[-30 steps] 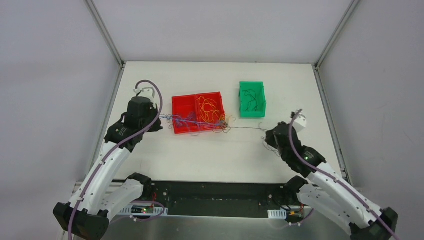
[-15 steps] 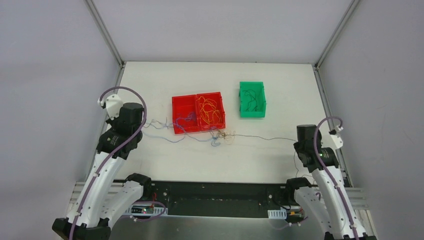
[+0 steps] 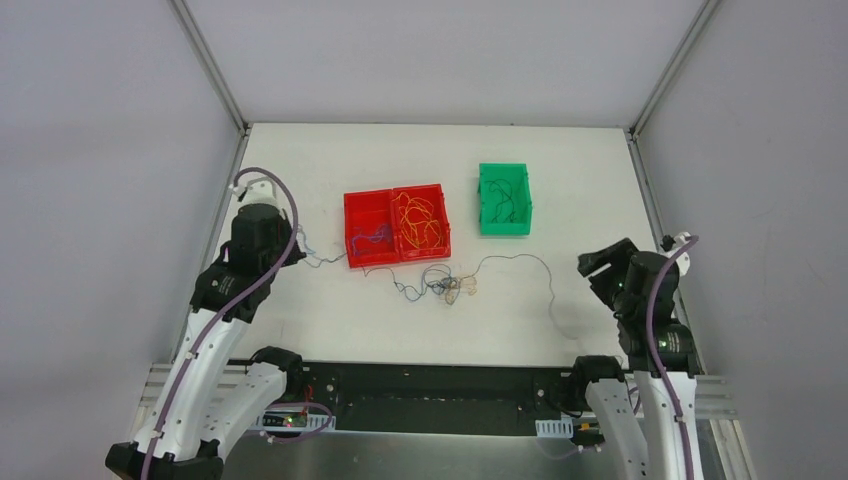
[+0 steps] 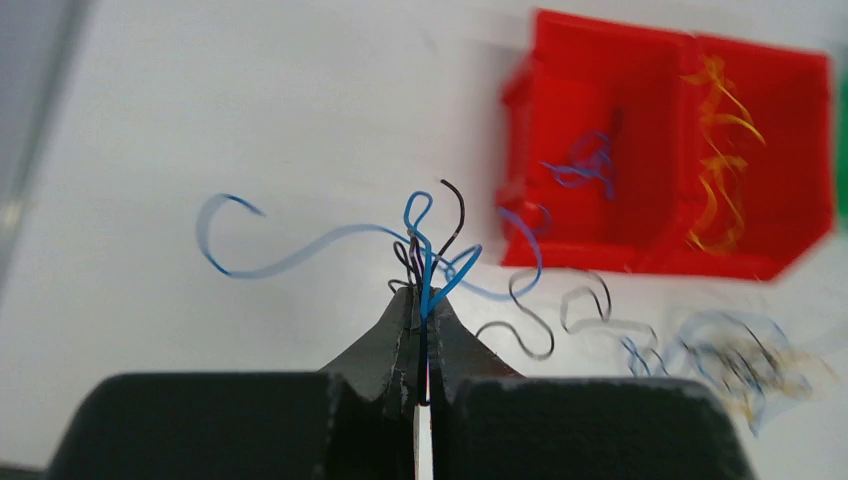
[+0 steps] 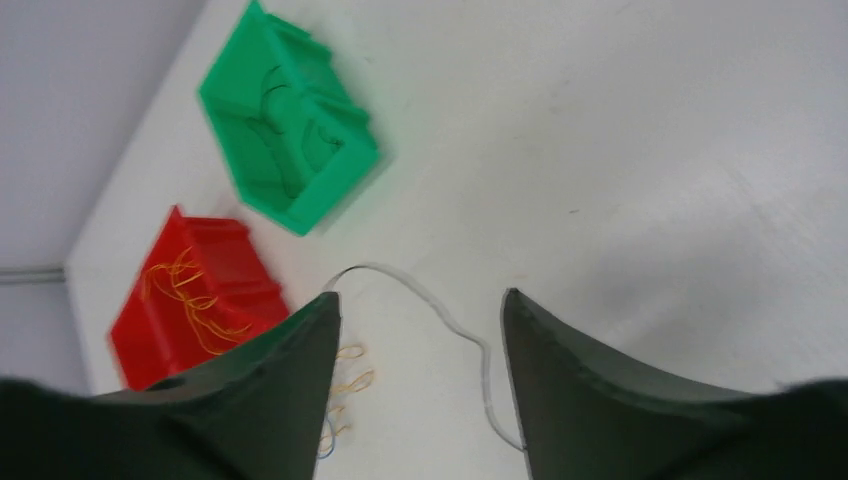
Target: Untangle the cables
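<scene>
The cables point(image 3: 440, 283) lie as a loose tangle of blue, black and orange strands on the white table in front of the red bin point(image 3: 400, 256). Blue strands point(image 3: 325, 260) run left from it to my left gripper point(image 3: 298, 247). The left wrist view shows that gripper point(image 4: 425, 300) shut on a few blue and black cables point(image 4: 428, 250) that curl out past its tips. A long black wire point(image 3: 530, 262) trails right from the tangle in a slack curve. My right gripper point(image 3: 603, 265) hovers open beside its end. Nothing is between that gripper's point(image 5: 422, 296) tips; the wire point(image 5: 440, 310) lies on the table below.
The red bin point(image 4: 650, 262) has two compartments, blue-purple strands in the left one and orange-yellow strands in the right. A green bin point(image 3: 505, 231) with black wires stands at the back right; its wall point(image 5: 330, 190) shows in the right wrist view. Table edges run close beside both arms.
My right gripper has opened and let go of the black wire, which went from taut to a slack curve. The left gripper stays shut on its strands and has shifted slightly away from the bin.
</scene>
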Motion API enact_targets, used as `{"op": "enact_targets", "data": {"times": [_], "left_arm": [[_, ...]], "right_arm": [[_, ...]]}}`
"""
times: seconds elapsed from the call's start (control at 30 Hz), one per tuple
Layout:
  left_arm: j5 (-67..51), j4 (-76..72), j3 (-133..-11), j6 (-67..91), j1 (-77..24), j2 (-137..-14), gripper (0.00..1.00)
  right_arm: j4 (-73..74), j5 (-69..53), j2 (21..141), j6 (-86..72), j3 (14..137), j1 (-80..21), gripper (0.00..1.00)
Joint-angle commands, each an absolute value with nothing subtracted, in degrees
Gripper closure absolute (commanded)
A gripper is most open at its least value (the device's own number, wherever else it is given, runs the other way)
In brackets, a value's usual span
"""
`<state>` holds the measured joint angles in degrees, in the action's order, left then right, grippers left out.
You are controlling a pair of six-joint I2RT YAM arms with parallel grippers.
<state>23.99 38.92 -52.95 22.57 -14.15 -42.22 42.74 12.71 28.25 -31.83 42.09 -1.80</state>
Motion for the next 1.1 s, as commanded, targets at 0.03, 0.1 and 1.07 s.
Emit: {"op": "enact_targets", "data": {"times": [0.03,0.1,1.07], "left_arm": [[-13.73,29.64,-51.48,11.48,-13.89,-40.79,1.00],[-19.13,27.68,-50.81,11.14,-13.89,-40.23,1.00],[-61.54,3.57,-44.96,20.56,-14.62,-42.89,1.00]], "right_arm": [[33.68,-16.83,29.09,-23.46,40.33,-1.62,0.23],[27.26,-27.18,29.65,-24.73,38.25,-2.75,0.24],[-2.67,-12.84,72.48,-8.94,63.56,-55.77,0.34]]}}
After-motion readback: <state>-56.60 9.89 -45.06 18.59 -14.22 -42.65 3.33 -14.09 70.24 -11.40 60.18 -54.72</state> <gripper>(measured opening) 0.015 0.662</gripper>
